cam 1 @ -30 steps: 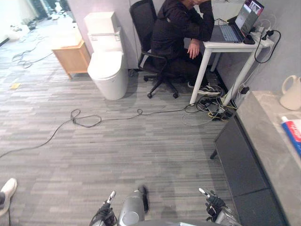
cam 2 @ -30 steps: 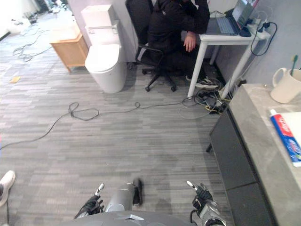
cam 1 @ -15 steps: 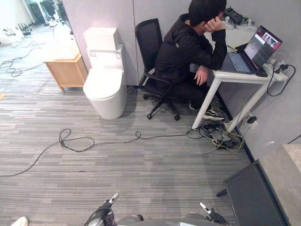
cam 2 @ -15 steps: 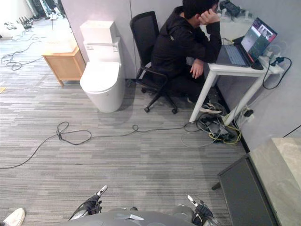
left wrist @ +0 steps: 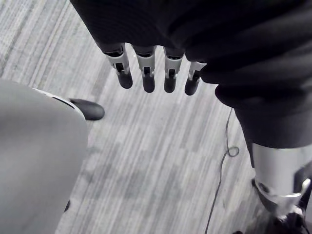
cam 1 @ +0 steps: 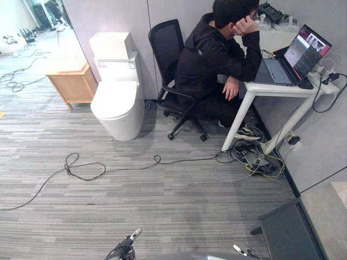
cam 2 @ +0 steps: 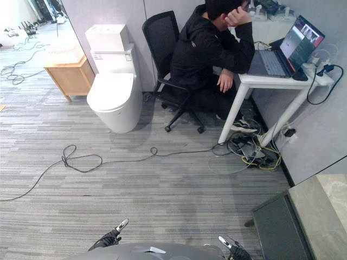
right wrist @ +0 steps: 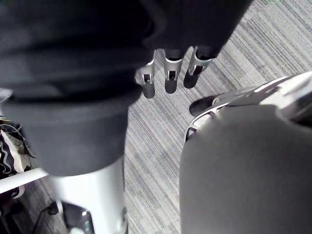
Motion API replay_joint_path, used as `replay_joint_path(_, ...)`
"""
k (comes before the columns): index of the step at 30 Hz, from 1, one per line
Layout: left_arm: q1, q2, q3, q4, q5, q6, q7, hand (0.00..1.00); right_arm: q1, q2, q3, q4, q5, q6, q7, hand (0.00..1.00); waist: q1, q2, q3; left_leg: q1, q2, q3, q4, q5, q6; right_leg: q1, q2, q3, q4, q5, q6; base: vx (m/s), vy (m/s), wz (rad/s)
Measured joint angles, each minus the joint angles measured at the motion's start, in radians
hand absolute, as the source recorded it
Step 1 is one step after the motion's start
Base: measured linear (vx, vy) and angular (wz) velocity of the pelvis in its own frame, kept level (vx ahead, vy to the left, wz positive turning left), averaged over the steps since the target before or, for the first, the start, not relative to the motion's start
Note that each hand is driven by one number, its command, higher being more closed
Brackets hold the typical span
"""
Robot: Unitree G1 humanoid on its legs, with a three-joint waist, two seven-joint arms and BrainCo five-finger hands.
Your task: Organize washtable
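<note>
The grey floor is spread across the head views. The stone-topped desk to be organized is caught at the lower right by one corner, above its dark front. What lies on its top cannot be told. A toilet and a seated person are set well apart from it. The left hand and right hand are hung low over the floor, fingers straight, nothing held. The desk's top is best brought fully into sight before either hand is raised. No writing can be read.
</note>
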Motion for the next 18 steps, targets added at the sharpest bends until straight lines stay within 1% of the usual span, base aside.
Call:
replay_joint_path(5, -0.001, 0.005, -0.010, 0.001, 0.018, 0.000, 0.008, 0.00, 0.003, 0.000, 0.000, 0.001, 0.000, 0.000, -0.009, 0.00, -0.001, 0.000, -0.001, -0.002, 0.000, 0.003, -0.012, 0.000, 0.000, -0.002, 0.004, 0.002, -0.020, 0.001, 0.001, 0.01, -0.001, -0.01)
replay_joint_path(8, -0.005, 0.013, -0.028, 0.002, 0.049, 0.000, 0.020, 0.00, 0.005, 0.001, -0.003, 0.001, -0.001, 0.000, -0.014, 0.00, -0.001, 0.001, -0.002, -0.009, 0.000, 0.006, -0.018, 0.000, 0.000, -0.006, 0.008, 0.007, -0.028, 0.001, 0.002, 0.06, -0.011, -0.02)
replay_joint_path(12, -0.007, 0.027, -0.041, 0.008, 0.032, 0.002, 0.024, 0.00, -0.003, 0.004, -0.005, 0.001, 0.000, -0.001, -0.032, 0.00, -0.001, -0.003, 0.001, -0.011, 0.003, 0.025, -0.004, -0.001, -0.002, -0.017, 0.011, 0.022, -0.019, -0.003, -0.004, 0.08, -0.022, -0.09)
replay_joint_path(13, -0.007, 0.037, -0.040, 0.009, 0.018, 0.008, 0.025, 0.00, -0.006, 0.010, -0.005, 0.001, 0.000, -0.003, -0.036, 0.00, -0.001, -0.014, 0.008, -0.019, 0.005, 0.044, 0.041, -0.012, -0.016, -0.016, 0.007, 0.037, -0.003, -0.013, -0.017, 0.03, -0.038, -0.17)
replay_joint_path(14, -0.005, 0.040, -0.038, 0.009, 0.012, 0.011, 0.026, 0.00, -0.007, 0.016, -0.004, 0.001, 0.000, -0.003, -0.038, 0.00, -0.001, -0.025, 0.015, -0.039, 0.010, 0.057, 0.112, -0.034, -0.018, -0.015, 0.003, 0.056, 0.016, -0.026, -0.025, -0.02, -0.075, -0.18)
replay_joint_path(15, -0.001, 0.047, -0.027, 0.009, 0.012, 0.019, 0.025, 0.00, -0.005, 0.022, -0.004, 0.001, 0.000, -0.004, -0.039, 0.00, -0.002, -0.031, 0.023, -0.087, 0.035, 0.080, 0.256, -0.085, -0.026, -0.010, 0.010, 0.091, 0.038, -0.056, -0.043, -0.06, -0.074, -0.17)
replay_joint_path(16, 0.004, 0.047, -0.018, 0.009, 0.012, 0.021, 0.025, 0.00, -0.004, 0.022, -0.004, 0.002, 0.000, -0.004, -0.039, 0.00, -0.001, -0.030, 0.028, -0.116, 0.056, 0.093, 0.352, -0.112, -0.029, -0.009, 0.018, 0.105, 0.049, -0.071, -0.046, -0.13, -0.081, -0.41)
replay_joint_path(17, 0.021, 0.043, 0.006, 0.008, 0.010, 0.023, 0.025, 0.00, -0.004, 0.021, -0.004, 0.003, 0.000, -0.004, -0.042, 0.00, 0.004, -0.027, 0.033, -0.181, 0.104, 0.118, 0.557, -0.133, -0.024, -0.006, 0.036, 0.139, 0.076, -0.094, -0.053, -0.18, -0.096, -0.76)
replay_joint_path(18, 0.046, 0.039, 0.026, 0.004, 0.004, 0.024, 0.024, 0.00, -0.003, 0.015, -0.004, 0.002, 0.000, -0.005, -0.042, 0.00, 0.005, -0.014, 0.036, -0.238, 0.158, 0.116, 0.733, -0.112, -0.017, -0.007, 0.060, 0.179, 0.116, -0.116, -0.061, -0.22, -0.105, -0.95)
